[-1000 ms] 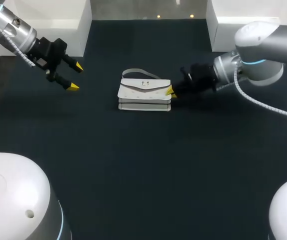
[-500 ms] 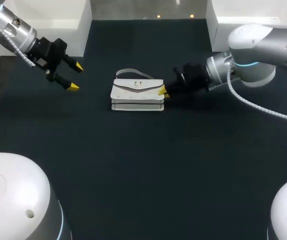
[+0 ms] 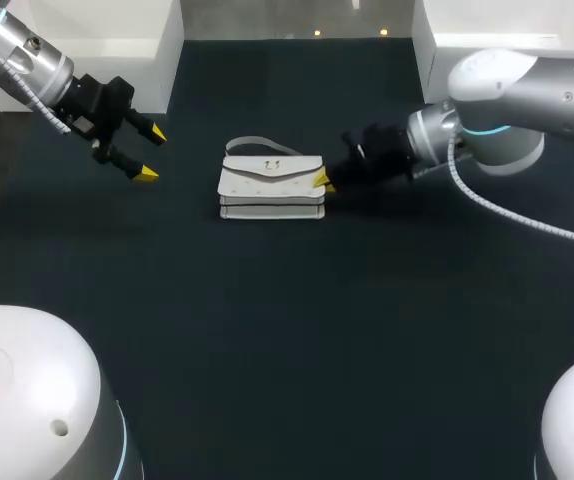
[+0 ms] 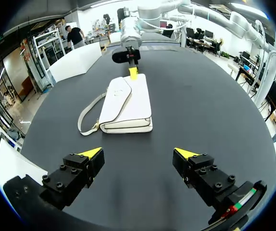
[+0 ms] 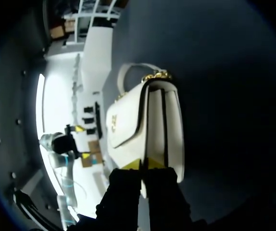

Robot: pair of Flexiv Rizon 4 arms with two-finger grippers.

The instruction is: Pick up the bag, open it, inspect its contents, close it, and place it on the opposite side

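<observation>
Right wrist view shows right gripper [image 5: 143,163] tips pressed together against bag [image 5: 128,130] end. Left gripper [image 4: 138,153] spread, well apart. Bag mid-table [image 3: 267,330], far from edges.

Your head camera looks down over the table [image 3: 287,330]; both wrist cameras face the shared bag [image 3: 271,186] from opposite ends, right closest.

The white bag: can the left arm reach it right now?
Probably yes. The left gripper is open, and nothing lies on the table between it and the bag. The right gripper is at the bag's far end, not in the way.
</observation>
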